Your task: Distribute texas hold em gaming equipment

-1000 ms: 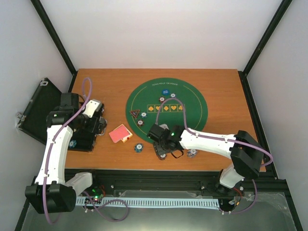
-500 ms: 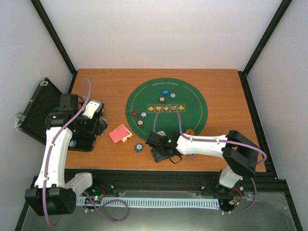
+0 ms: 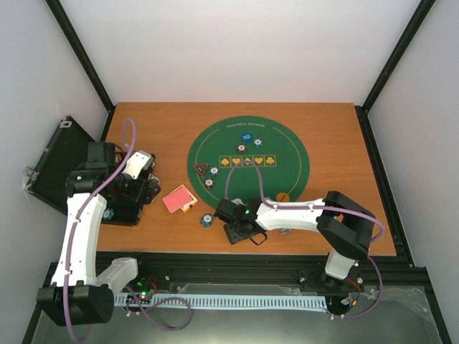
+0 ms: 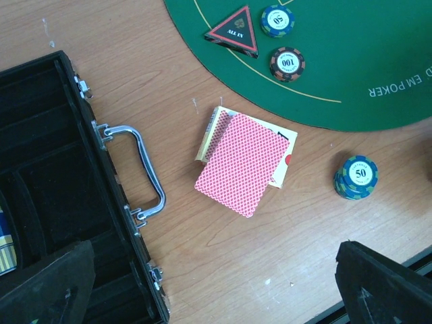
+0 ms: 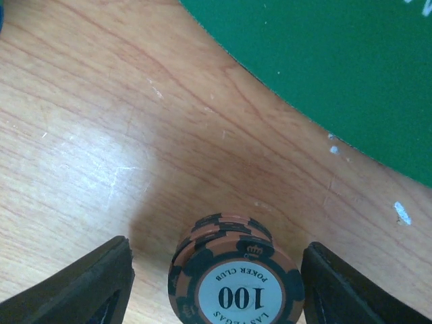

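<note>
A stack of orange-and-black 100 chips (image 5: 236, 283) stands on the wood between my right gripper's (image 5: 226, 287) open fingers, which do not touch it. In the top view the right gripper (image 3: 240, 229) is near the front edge and hides that stack. A blue 50 chip stack (image 3: 206, 219) stands just to its left. The red-backed card deck (image 4: 243, 162) lies on the wood ahead of my open, empty left gripper (image 4: 216, 290). The black triangle marker (image 4: 234, 32) and four chips (image 4: 287, 63) lie on the green mat (image 3: 287, 154), with a blue button disc (image 3: 245, 137) and an orange disc (image 3: 283, 196).
The open black case (image 4: 40, 169) with its metal handle (image 4: 135, 169) lies left of the deck, under my left arm (image 3: 79, 215). A grey chip stack (image 3: 286, 230) sits by the right forearm. The table's front edge is close behind the right gripper.
My right gripper has moved left and toward the front edge, its arm folding in. It now straddles the 100 stack. The left arm has barely shifted.
</note>
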